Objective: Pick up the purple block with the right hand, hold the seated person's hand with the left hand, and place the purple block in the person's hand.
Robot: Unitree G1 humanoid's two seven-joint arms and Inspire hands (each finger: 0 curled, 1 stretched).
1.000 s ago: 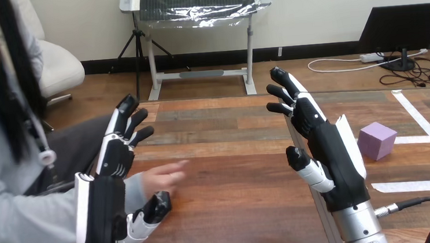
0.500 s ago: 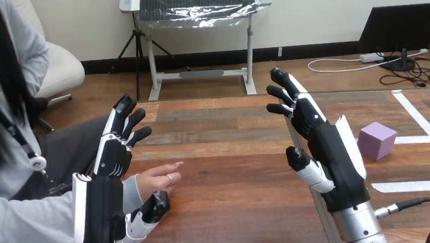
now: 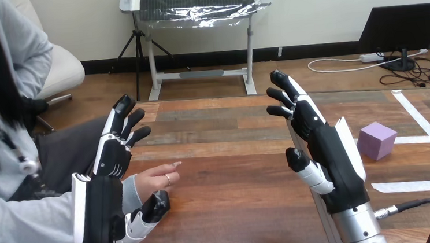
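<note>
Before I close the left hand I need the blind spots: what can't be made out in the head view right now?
- Person's hand: part of its forearm and the lower edge of its palm are hidden behind the left hand.
- Contact between the left hand's thumb and the person's hand: they overlap, so it cannot be told.
- Purple block: its far faces are turned away.
- Right hand: its forearm is cut off by the bottom edge.

We look out from the robot's head, facing forward and down across the wooden table [image 3: 229, 184]. The camera sits close above our own arms: the left hand [image 3: 106, 205] rises from the bottom edge at the left and the right hand [image 3: 334, 158] at the right, both large in the foreground. The person's hand [image 3: 156, 181] lies near at the left, the purple block [image 3: 376, 140] farther right
</note>
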